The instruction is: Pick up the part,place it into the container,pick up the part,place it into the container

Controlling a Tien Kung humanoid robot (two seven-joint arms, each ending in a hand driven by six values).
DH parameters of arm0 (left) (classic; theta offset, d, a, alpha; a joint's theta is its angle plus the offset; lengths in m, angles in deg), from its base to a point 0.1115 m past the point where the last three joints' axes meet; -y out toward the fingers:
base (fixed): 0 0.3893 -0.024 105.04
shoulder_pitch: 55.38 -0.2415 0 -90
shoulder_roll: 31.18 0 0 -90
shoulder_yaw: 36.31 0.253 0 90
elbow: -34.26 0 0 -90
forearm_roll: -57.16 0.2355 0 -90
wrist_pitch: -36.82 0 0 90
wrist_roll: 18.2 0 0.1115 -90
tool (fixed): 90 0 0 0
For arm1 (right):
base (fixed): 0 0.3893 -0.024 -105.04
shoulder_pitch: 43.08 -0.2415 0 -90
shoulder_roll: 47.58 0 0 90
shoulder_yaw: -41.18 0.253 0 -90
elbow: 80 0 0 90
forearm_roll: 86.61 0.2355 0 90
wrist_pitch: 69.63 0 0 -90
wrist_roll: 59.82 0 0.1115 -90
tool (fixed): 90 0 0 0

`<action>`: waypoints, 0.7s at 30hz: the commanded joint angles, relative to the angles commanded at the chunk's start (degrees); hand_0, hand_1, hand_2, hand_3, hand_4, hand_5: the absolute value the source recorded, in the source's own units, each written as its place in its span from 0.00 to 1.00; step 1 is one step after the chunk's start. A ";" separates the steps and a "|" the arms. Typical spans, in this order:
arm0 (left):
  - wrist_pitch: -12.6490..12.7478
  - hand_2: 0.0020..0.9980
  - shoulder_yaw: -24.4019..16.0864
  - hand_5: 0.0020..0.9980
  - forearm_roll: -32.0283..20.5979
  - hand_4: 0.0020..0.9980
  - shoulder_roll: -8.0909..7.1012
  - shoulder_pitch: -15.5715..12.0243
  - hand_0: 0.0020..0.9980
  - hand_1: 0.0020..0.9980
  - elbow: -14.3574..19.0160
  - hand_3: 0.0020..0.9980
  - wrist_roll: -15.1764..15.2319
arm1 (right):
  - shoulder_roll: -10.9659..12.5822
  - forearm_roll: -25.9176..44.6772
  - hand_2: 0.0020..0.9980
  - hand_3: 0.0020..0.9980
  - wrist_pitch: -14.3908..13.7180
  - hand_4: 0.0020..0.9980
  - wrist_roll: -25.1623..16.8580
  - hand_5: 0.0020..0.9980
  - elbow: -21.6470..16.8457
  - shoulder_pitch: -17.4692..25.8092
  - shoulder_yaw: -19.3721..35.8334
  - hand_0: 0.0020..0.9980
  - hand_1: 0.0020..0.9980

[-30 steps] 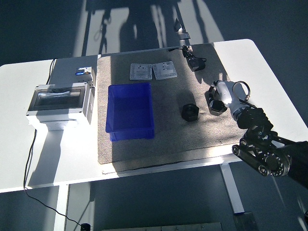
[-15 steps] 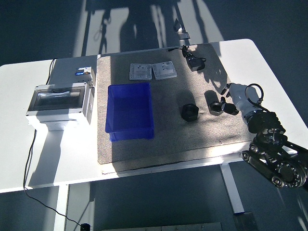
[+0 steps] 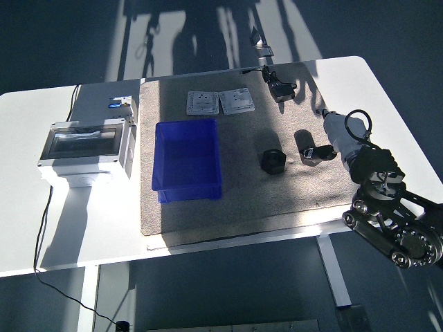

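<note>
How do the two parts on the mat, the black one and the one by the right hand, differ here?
The black hexagonal part lies free near the mat's middle, closer to the blue container; the silver-grey part lies further right, at the right hand's fingertips. The black hexagonal part is dark all over; the silver-grey part catches sunlight. Both rest on the mat, outside the empty container.

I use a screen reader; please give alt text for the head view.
The robot's right hand reaches over a grey mat toward a small part; a black part lies beside an empty blue container.
</note>
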 joint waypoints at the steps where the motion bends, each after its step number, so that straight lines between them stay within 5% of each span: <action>1: 0.02 0.66 -0.01 1.00 0.02 0.90 0.00 0.01 0.70 0.69 0.00 0.38 0.02 | -0.16 0.39 0.88 0.94 0.14 0.88 -0.06 0.48 0.67 -0.18 -0.45 0.60 0.81; 11: 0.12 0.66 -0.01 1.00 0.10 0.91 0.00 0.15 0.70 0.69 0.00 0.38 0.21 | -2.01 2.25 0.81 0.85 -0.30 0.85 -1.57 0.50 6.64 -1.20 -3.90 0.57 0.73; 12: 0.12 0.66 -0.02 1.00 0.12 0.91 0.00 0.18 0.70 0.69 0.00 0.37 0.23 | -2.10 2.27 0.70 0.79 -0.50 0.78 -1.75 0.42 6.94 -1.25 -4.22 0.54 0.66; 17: 0.12 0.66 -0.15 1.00 0.36 0.91 -0.02 0.25 0.70 0.69 0.00 0.37 0.35 | -2.46 1.58 0.70 0.79 -1.97 0.78 -2.62 0.42 8.08 -1.30 -5.28 0.54 0.66; 18: 0.09 0.66 -0.20 1.00 0.46 0.90 -0.04 0.26 0.70 0.70 0.00 0.37 0.38 | -2.49 1.35 0.61 0.69 -2.50 0.60 -2.78 0.21 8.26 -1.26 -5.43 0.49 0.61; 21: 0.07 0.66 -0.28 1.00 0.64 0.90 -0.07 0.28 0.70 0.70 0.00 0.37 0.51 | -2.61 0.66 0.61 0.69 -4.08 0.60 -3.12 0.21 8.79 -1.20 -5.74 0.49 0.61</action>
